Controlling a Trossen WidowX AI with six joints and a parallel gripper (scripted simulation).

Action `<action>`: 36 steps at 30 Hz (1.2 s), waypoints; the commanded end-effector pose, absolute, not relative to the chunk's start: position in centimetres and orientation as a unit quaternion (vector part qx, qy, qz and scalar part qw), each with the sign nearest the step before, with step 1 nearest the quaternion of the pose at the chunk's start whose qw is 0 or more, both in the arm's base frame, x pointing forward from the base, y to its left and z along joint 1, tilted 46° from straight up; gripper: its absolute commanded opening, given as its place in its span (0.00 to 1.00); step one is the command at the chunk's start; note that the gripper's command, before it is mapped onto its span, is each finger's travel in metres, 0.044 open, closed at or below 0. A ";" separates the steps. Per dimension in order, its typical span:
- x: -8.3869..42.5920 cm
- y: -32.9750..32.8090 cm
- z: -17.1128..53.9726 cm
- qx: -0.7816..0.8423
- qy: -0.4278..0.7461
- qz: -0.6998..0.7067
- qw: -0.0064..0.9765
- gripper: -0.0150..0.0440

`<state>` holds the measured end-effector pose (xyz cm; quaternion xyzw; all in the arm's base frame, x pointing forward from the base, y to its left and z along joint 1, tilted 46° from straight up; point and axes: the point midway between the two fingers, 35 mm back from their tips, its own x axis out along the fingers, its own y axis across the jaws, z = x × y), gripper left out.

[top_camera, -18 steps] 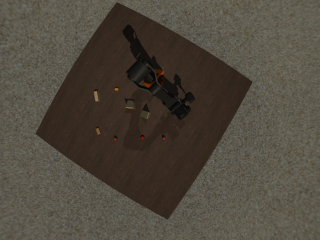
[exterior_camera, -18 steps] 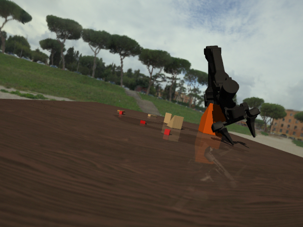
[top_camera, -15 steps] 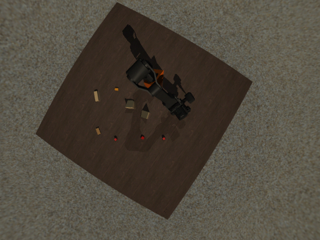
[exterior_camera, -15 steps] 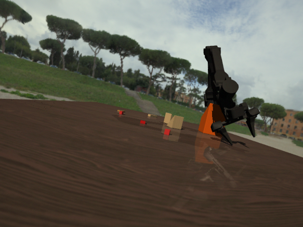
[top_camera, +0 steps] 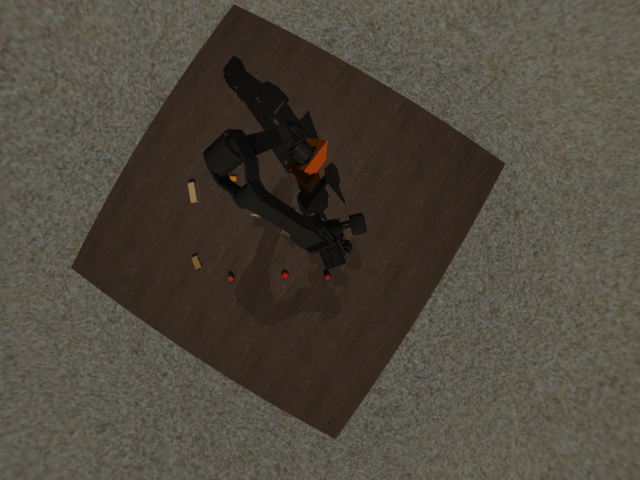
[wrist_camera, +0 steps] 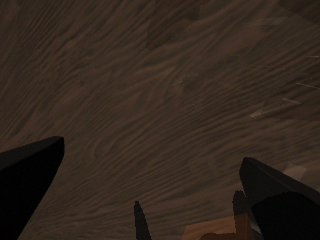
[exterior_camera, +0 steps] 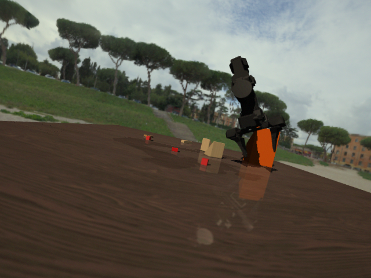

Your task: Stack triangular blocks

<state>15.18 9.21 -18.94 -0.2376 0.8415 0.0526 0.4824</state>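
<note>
Jaws [top_camera: 345,241] [exterior_camera: 259,152] wide and empty, right of the two triangular blocks [top_camera: 285,233] [exterior_camera: 218,150] on the desk [top_camera: 392,155] [exterior_camera: 119,209] [wrist_camera: 125,100]; the approach should rise clear, then align squarely before lowering.

Dark brown wood-grained table [top_camera: 361,330] [exterior_camera: 119,209] [wrist_camera: 125,100], pale tan triangular blocks [exterior_camera: 217,149], bright red small cubes [top_camera: 285,275] [exterior_camera: 204,161], black arm [top_camera: 281,211] [exterior_camera: 249,101].
</note>
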 end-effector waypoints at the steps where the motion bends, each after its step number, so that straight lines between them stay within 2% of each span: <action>1: 17.7 7.2 -16.7 -0.239 0.846 -0.001 0.476 1.00; 10: 23.6 -0.7 -7.7 -0.277 0.852 -0.139 0.422 1.00; 18: 26.1 -7.6 0.6 -0.314 0.853 -0.211 0.361 1.00; 36: 25.6 -9.2 0.4 -0.316 0.852 -0.213 0.358 1.00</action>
